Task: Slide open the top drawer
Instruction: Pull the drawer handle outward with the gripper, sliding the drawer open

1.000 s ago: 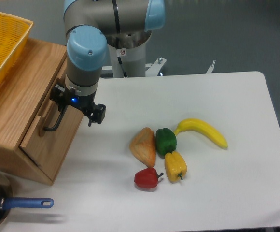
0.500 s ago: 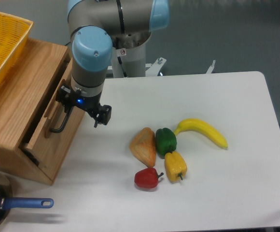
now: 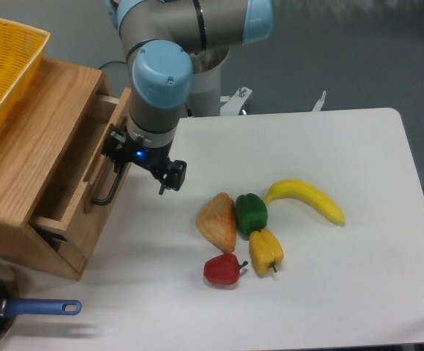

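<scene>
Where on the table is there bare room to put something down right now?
The table's right side past the banana is bare, as is the back strip above it and the front edge below the red pepper. The middle is crowded with produce. Between the drawer and the bread the gripper takes up the room.

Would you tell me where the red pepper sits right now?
The small red pepper lies on the white table, front-centre, just below the tan wedge and left of the yellow pepper.

Banana [image 3: 307,198] — peppers [image 3: 251,213] — basket [image 3: 4,66].
</scene>
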